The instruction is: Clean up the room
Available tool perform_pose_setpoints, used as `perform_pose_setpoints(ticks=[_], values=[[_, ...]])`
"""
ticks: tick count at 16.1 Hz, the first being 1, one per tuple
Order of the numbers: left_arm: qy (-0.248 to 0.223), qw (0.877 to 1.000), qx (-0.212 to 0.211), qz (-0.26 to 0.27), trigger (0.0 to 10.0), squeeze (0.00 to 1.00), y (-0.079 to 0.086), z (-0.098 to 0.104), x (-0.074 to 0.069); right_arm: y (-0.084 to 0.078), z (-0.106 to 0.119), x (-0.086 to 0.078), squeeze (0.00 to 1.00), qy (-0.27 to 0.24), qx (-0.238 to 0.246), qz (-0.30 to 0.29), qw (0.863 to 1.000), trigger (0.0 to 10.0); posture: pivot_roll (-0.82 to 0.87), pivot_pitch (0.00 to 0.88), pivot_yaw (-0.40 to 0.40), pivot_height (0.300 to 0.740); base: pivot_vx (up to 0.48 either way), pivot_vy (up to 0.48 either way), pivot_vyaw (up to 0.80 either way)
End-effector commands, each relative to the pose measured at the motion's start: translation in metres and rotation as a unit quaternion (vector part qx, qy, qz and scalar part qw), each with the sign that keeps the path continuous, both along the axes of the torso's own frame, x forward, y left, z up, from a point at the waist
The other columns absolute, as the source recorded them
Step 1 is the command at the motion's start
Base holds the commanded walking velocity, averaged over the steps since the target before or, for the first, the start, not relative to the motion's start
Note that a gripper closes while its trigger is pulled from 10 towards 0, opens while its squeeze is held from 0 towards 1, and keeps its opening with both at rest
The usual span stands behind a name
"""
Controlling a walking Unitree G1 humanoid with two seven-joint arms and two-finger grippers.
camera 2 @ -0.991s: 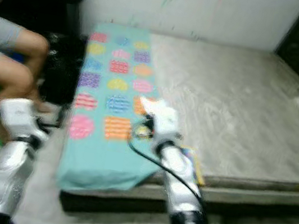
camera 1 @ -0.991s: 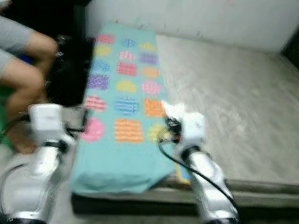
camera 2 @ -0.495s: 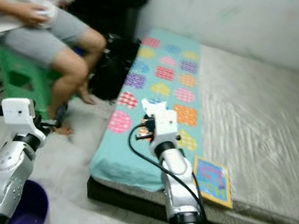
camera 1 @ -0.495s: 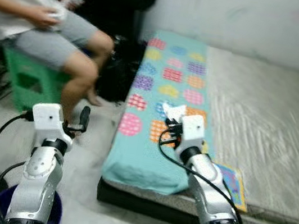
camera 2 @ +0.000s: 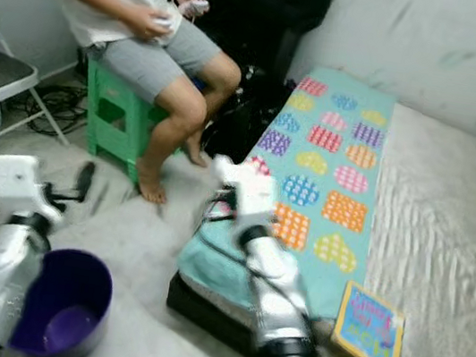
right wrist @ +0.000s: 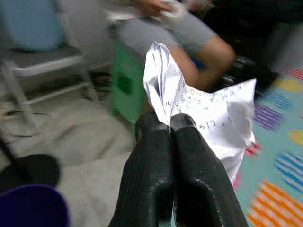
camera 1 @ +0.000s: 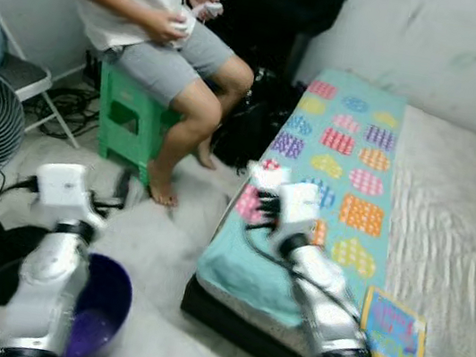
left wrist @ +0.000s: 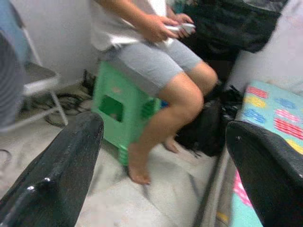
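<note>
A: Where do we find the crumpled paper (right wrist: 203, 111), and how does it run?

B: We see it pinched between the two black fingers (right wrist: 151, 189) of the right end effector (right wrist: 169, 124), which are pressed together on its lower edge. The sheet stands up from the fingertips, its long axis running along the fingers and away from the wrist, with one folded peak pointing outward.

A: Where is that relative to the bed (camera 1: 474, 234)?

B: We place the right end effector over the bed's near corner, above the teal patterned sheet (camera 1: 350, 160). The purple bin (camera 2: 62, 314) sits on the floor well apart from the bed, just beside the left arm.

A: And the left end effector (left wrist: 161, 156)?

B: Its fingers stand wide apart, holding nothing, facing a seated person (camera 1: 165, 36) on a green stool (camera 1: 130, 116).
</note>
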State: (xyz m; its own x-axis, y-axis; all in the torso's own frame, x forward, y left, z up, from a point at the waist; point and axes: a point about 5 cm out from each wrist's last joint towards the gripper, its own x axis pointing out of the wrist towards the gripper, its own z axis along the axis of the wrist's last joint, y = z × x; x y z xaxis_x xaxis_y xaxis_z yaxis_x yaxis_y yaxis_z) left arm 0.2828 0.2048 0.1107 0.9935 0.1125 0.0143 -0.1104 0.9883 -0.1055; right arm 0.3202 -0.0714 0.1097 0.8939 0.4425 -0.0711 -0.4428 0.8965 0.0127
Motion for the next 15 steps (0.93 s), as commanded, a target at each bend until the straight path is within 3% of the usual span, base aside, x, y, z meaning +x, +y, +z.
perform_pose_setpoints(ticks=[1,15], values=[[-0.005,1.000,-0.001,-0.009,10.0,0.00,-0.0066,0.0010,0.0012,-0.0088,0.0027,0.0026,0.00,-0.007,-0.007,-0.008,1.000,10.0,-0.07,0.000,-0.070,0.740,0.000,0.000,0.80],[-0.009,1.000,-0.005,-0.008,10.0,0.00,-0.0076,0.0014,0.0018,-0.0070,0.0015,0.0020,0.00,-0.005,-0.008,-0.003,1.000,10.0,-0.07,0.000,-0.070,0.740,0.000,0.000,0.80]])
